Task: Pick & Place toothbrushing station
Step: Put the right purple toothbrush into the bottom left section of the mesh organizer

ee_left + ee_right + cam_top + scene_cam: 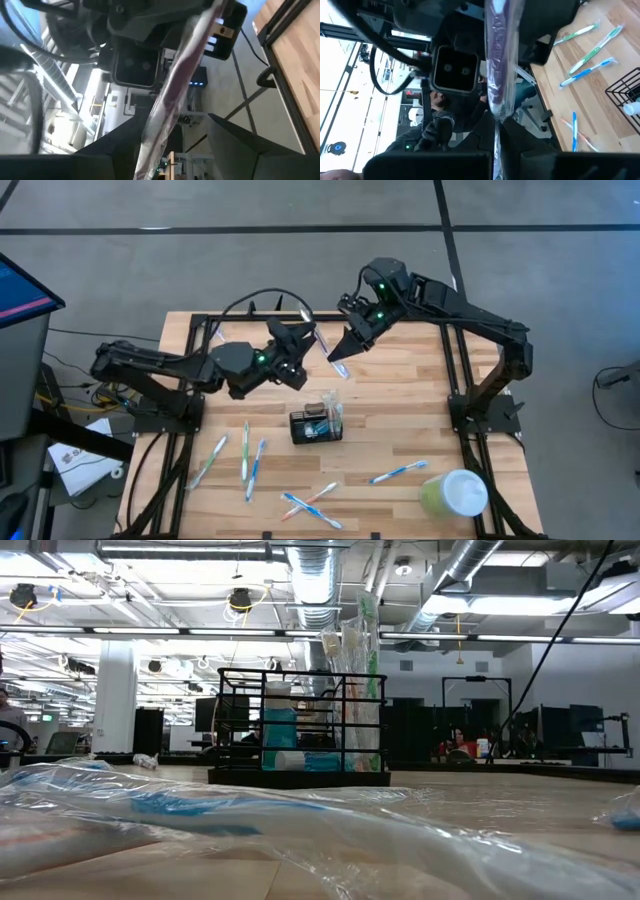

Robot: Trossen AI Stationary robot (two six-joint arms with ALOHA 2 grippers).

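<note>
From above we see both arms meeting over the far half of the wooden table (400, 395). The right hand (338, 352) is clenched on a wrapped toothbrush (337, 364), whose clear wrapper pokes out past its fingertips. The left hand (305, 337) sits just beside it, its fingers parted around the far end of the same toothbrush; we cannot tell whether they press on it.

The station (316, 422), a black wire holder, stands upright near the middle of the table, nearer than both hands and apart from them. A few wrapped toothbrushes already stand in it.

Only the high view shows the rest of the layout: loose toothbrushes (248, 452) lie on the near left, another pair (312, 502) at the near edge, one more (398, 472) to the near right, and a green cup (453, 494) with a white lid in the near right corner.

The low view shows neither hand. It gives us the station (298, 725) side-on instead, with wrapped brushes rising above its rim and a crumpled clear wrapper (250, 815) close to the lens.

The left wrist view looks up along the wrapped toothbrush (175, 95) running between its dark fingers (235, 145) toward the other arm's camera housing. The right wrist view shows the toothbrush (499, 60) pinched at its fingers, with loose toothbrushes (592, 52) on the table beyond and a corner of the station (625, 97).
</note>
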